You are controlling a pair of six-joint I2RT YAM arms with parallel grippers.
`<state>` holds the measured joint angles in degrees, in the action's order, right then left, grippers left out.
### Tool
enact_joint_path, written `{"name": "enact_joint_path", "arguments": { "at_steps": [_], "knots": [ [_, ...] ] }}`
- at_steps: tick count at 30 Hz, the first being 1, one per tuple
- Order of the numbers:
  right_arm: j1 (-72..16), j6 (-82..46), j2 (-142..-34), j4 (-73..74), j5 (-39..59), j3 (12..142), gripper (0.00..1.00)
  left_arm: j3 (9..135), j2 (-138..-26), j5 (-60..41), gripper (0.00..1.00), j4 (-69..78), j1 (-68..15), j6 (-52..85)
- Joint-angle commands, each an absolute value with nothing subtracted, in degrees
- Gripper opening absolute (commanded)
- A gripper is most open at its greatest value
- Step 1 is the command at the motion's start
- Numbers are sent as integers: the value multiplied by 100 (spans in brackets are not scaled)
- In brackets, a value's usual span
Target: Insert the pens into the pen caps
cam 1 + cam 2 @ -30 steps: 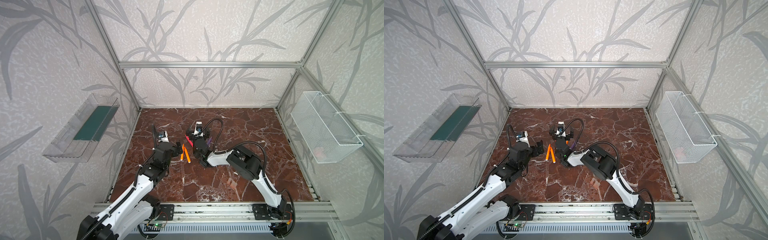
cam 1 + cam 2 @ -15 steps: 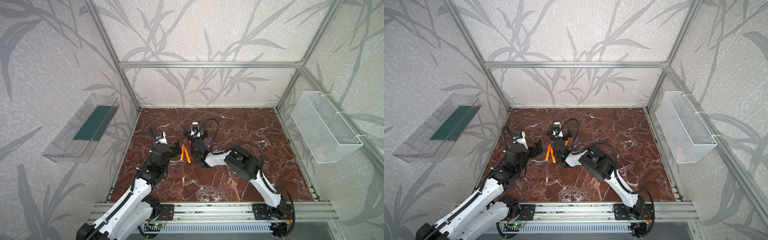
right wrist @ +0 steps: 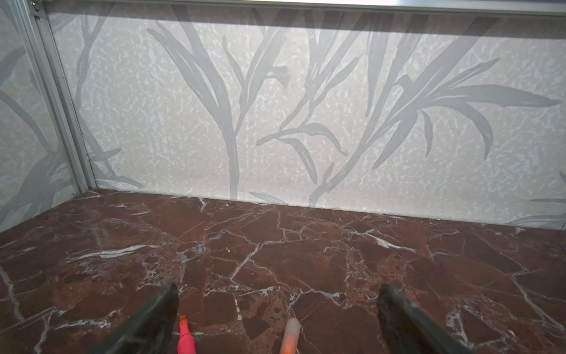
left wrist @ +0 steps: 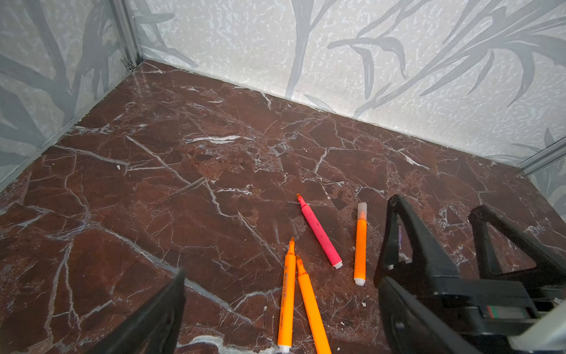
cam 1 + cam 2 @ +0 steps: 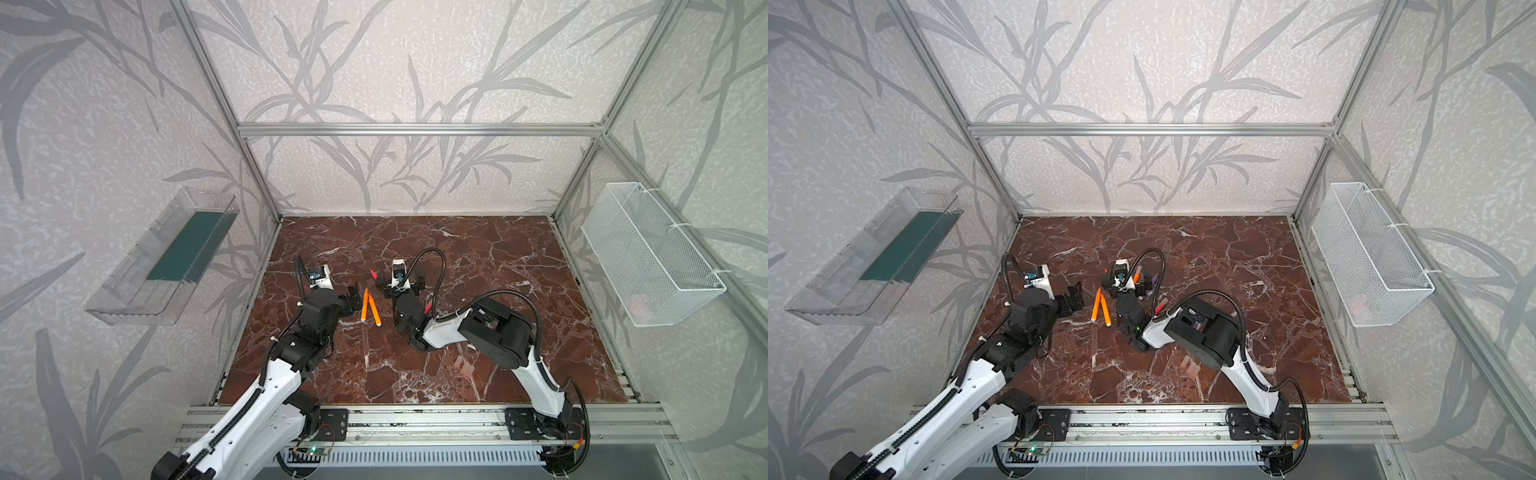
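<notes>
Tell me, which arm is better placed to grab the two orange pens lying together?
Left. The left gripper is open right beside the two orange pens. The right gripper, open too, sits farther off, over the pink pen.

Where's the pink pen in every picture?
Top view: pink pen near the middle, only its tip showing.
Top view: almost hidden behind the right gripper.
Left wrist: lower middle, whole pen.
Right wrist: bottom edge, tip only.
Landmark: the open right gripper, near the pen in every view.
</notes>
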<state>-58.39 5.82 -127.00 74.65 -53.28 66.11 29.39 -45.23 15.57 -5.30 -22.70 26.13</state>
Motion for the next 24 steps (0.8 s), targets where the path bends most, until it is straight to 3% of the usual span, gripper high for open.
{"name": "enact_joint_path", "arguments": {
  "at_steps": [1, 7, 12, 15, 20, 24],
  "knots": [
    [-5990, 271, -12324, 7480, -5384, 6392, 99, 2904, -4433, 1588, 97, -706, -2232, 2750],
    [-6133, -204, -11460, 6260, -4936, 6041, 99, 2784, -4464, 1599, 96, -614, -2232, 2767],
    [-6107, -1038, -10201, 3833, -4685, 5889, 99, 2644, -4585, 1185, 84, -369, -2232, 2755],
    [-6069, -1476, -9558, 2679, -4968, 5755, 94, 2578, -4637, 901, 76, -204, -2232, 2783],
    [-5909, -2653, -8554, 1177, -5145, 5107, 86, 2469, -4750, -261, 76, 138, -2241, 2596],
    [-5380, -3784, -7852, 166, -4659, 4577, 77, 2327, -4840, -991, 76, 395, -2282, 2787]
  ]
}}
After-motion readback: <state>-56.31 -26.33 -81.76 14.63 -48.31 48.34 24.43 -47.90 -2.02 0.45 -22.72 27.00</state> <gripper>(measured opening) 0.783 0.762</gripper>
